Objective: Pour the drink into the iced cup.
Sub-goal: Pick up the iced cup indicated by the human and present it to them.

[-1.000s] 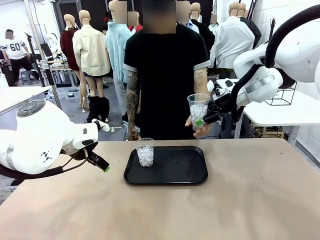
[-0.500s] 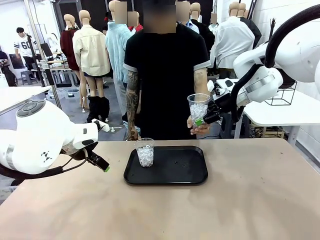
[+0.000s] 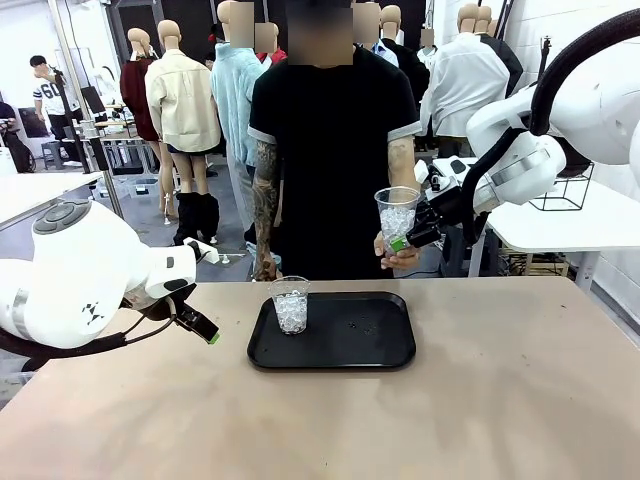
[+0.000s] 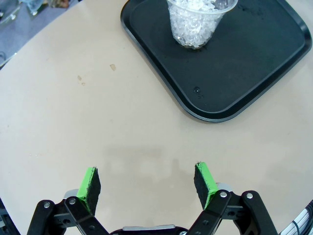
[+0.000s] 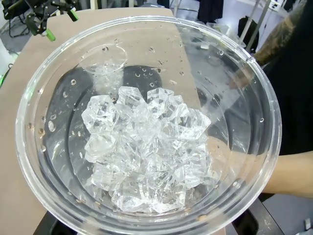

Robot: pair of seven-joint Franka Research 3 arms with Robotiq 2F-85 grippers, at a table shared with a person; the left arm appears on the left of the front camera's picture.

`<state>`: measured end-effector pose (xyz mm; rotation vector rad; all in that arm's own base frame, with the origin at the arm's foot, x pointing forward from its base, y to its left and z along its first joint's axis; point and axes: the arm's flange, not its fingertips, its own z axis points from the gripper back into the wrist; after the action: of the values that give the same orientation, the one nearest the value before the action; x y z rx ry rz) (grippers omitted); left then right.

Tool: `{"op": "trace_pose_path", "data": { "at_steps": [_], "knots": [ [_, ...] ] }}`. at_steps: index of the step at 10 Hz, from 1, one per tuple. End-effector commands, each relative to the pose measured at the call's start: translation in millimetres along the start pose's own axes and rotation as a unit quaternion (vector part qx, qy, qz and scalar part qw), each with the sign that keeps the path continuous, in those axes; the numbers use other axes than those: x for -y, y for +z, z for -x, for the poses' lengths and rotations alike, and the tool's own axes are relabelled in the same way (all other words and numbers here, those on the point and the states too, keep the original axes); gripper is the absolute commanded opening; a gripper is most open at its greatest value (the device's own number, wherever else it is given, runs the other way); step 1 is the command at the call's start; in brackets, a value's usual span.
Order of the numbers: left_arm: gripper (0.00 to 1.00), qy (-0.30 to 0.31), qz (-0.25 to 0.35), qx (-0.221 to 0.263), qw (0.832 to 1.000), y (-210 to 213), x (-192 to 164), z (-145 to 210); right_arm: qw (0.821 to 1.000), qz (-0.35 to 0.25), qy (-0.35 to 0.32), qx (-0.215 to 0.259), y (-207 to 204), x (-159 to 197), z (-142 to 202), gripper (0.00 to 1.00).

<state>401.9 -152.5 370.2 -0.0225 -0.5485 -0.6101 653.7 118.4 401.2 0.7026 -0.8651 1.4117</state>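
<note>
An iced cup [image 3: 291,303], clear plastic and half full of ice cubes, stands upright at the left end of a black tray [image 3: 372,346]; the left wrist view shows the iced cup [image 4: 198,22] at its top edge. My right gripper [image 3: 401,240] is shut on a second clear cup of ice [image 3: 397,212] beyond the table's far edge, and a person's hand [image 3: 402,259] grips that cup's base. The right wrist view looks down into this cup of ice [image 5: 146,127]. My left gripper [image 4: 146,181] hangs open over bare table left of the tray. The drink is out of view.
The tray [image 4: 254,63] carries a few water drops on its right half. The person stands at the far side of the table behind the tray. Bare tan tabletop [image 3: 480,400] spreads in front and to the right. A white side table [image 3: 570,225] stands behind my right arm.
The person's hand has shifted slightly at the base of the held cup. Both arms and both cups stay where they were.
</note>
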Motion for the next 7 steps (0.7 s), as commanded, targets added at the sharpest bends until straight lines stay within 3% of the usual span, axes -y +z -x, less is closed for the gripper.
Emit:
{"op": "trace_pose_path", "data": {
  "at_steps": [1,5,7],
  "knots": [
    [1.0,0.002,0.0,0.001,1.0,0.9,-1.7,0.1,1.0,-0.003,-0.002,-0.001,7.9,-6.2,-1.2,1.0],
    [1.0,0.002,0.0,0.001,1.0,0.9,-1.7,0.1,0.999,0.036,-0.027,0.003,55.5,-41.2,21.7,1.0],
    [1.0,0.002,0.0,0.001,1.0,0.9,-1.7,0.1,0.992,0.084,-0.092,-0.027,89.6,-78.5,35.3,1.0]
  ]
}}
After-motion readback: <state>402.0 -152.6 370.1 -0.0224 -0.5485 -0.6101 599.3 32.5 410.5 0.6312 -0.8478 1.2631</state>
